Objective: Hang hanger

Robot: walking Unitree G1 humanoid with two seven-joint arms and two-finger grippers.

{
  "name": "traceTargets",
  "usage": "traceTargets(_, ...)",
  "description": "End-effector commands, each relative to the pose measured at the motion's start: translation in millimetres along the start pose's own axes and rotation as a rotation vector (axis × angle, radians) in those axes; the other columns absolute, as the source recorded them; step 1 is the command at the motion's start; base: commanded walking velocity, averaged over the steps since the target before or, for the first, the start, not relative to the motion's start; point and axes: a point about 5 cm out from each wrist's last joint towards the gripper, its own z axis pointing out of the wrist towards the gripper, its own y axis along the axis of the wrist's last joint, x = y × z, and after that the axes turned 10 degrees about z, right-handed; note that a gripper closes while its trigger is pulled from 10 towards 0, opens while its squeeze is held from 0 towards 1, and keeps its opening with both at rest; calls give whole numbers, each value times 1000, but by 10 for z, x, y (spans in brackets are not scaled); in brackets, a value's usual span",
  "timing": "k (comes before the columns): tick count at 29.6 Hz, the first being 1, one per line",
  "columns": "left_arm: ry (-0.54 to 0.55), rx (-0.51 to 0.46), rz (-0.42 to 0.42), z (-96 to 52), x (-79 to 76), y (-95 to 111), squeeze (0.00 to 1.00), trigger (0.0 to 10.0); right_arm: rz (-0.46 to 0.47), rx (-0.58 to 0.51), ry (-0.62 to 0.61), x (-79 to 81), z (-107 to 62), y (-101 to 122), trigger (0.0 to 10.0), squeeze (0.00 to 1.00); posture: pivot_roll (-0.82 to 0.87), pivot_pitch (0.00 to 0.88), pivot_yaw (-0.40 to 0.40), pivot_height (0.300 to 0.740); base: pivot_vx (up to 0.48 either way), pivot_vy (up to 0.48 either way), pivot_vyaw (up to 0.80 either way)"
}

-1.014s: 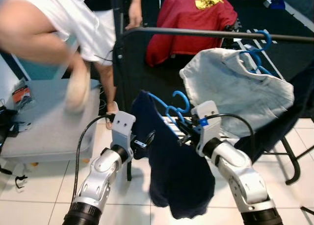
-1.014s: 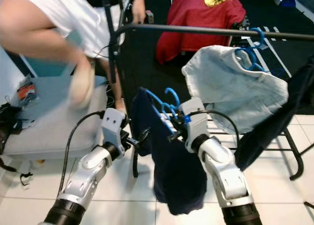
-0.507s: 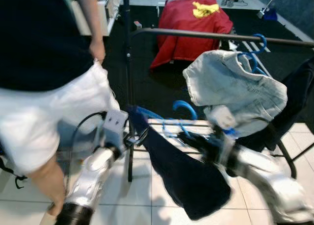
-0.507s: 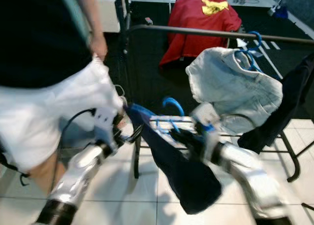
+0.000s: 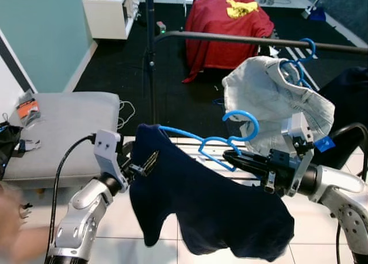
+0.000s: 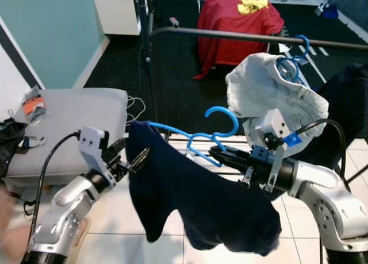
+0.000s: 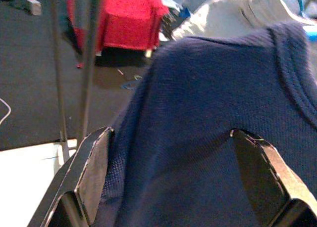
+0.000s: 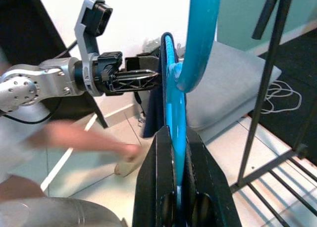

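Note:
A blue hanger (image 5: 244, 121) carries a navy sweater (image 5: 213, 201), held out level below and in front of the black rail (image 5: 230, 39). My right gripper (image 5: 230, 156) is shut on the hanger's neck, with the hook pointing up; the right wrist view has the blue neck (image 8: 174, 123) pinched between the fingers. My left gripper (image 5: 141, 165) is at the sweater's left shoulder. In the left wrist view its fingers (image 7: 94, 172) stand wide apart with navy fabric (image 7: 198, 113) between them.
A pale denim garment (image 5: 270, 97) on another blue hanger (image 5: 302, 62) hangs from the rail, with a dark garment (image 5: 351, 85) to its right. A red cloth lies draped over furniture behind. A grey bench (image 5: 57, 126) stands on the left. A person's blurred limb (image 5: 8, 224) is at lower left.
The person who crossed in front has moved off to the lower left. My right gripper has swung the hanger up to level, and the sweater now spreads wide between both grippers.

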Motion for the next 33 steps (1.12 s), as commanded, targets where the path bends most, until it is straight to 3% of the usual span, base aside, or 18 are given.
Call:
traceTargets(1, 5, -18, -50, -26, -10, 27, 1000, 10000, -1, 0, 48, 64, 6, 21, 0, 0, -30, 171, -33, 740, 0, 0, 0)
traceTargets(7, -18, -53, -101, 6, 3, 110, 1000, 10000, 10, -10, 72, 77, 4, 49, 0, 0, -38, 163, -25, 740, 0, 0, 0)
traceTargets(14, -110, -68, -132, 66, -107, 191, 976, 10000, 20, -45, 99, 95, -18, 126, 0, 0, -44, 151, -24, 740, 0, 0, 0)
traceTargets(15, -109, -71, -115, 86, -134, 196, 47, 10000, 16, -46, 94, 90, -11, 126, 0, 0, -44, 149, -25, 740, 0, 0, 0)
traceTargets(17, -116, -75, -101, 104, -173, 206, 0, 10000, 13, -40, 87, 82, 3, 116, 0, 0, -44, 143, -26, 740, 0, 0, 0)
traceTargets(22, -116, -80, -77, 114, -201, 214, 0, 10000, 3, -29, 74, 70, 17, 99, 0, 0, -44, 140, -24, 740, 0, 0, 0)
traceTargets(23, -95, -95, -57, 124, -212, 241, 1000, 10000, -19, -14, 39, 31, 32, 79, 0, 0, -41, 134, -24, 740, 0, 0, 0)
traceTargets(33, -2, -110, 10, 133, -160, 290, 1000, 10000, -99, -35, -126, -135, 177, 64, 0, 0, -38, 123, -28, 740, 0, 0, 0)
